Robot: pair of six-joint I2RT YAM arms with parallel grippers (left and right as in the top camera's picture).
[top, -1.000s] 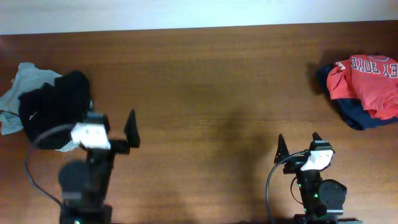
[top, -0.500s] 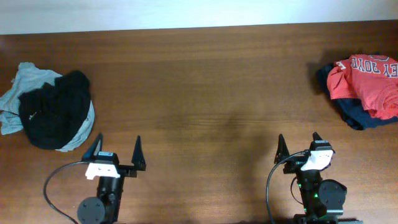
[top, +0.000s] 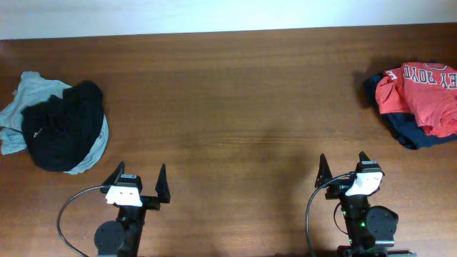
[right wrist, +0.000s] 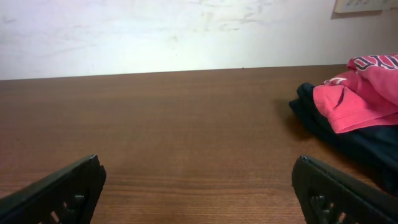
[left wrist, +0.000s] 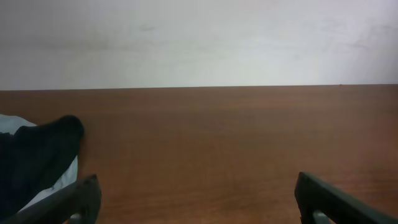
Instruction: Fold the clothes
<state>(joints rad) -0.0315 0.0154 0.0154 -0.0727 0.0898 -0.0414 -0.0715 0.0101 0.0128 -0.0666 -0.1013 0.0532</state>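
The long brown wooden surface (top: pixel 235 93) carries two small heaps of clothes, one at each end and well apart from each other.

At the left end, a crumpled black cloth garment (top: pixel 61 132) lies on top of a pale grey-blue cloth garment (top: pixel 28 93). The pale one shows at the far left of the black one and again as a thin band along its near right edge.

At the right end, a red cloth garment with white lettering (top: pixel 421 89) lies bunched on a navy cloth garment (top: pixel 408 137). The navy cloth shows at the left side and the near side of the red one. I cannot read the lettering with certainty. All four garments are in loose heaps, not laid out flat.

The left tool (top: pixel 138 175) stands at the near edge, just to the right of the black heap and not touching it. Its two dark fingers (left wrist: pixel 78 202) are spread wide and there is only bare wood between them. In the left wrist view the black cloth lies at the left, beyond the left finger.

The right tool (top: pixel 342 160) also stands at the near edge. Its fingers (right wrist: pixel 68 193) are wide apart and hold nothing. In the right wrist view the red and navy heap lies at the far right, apart from the tool.
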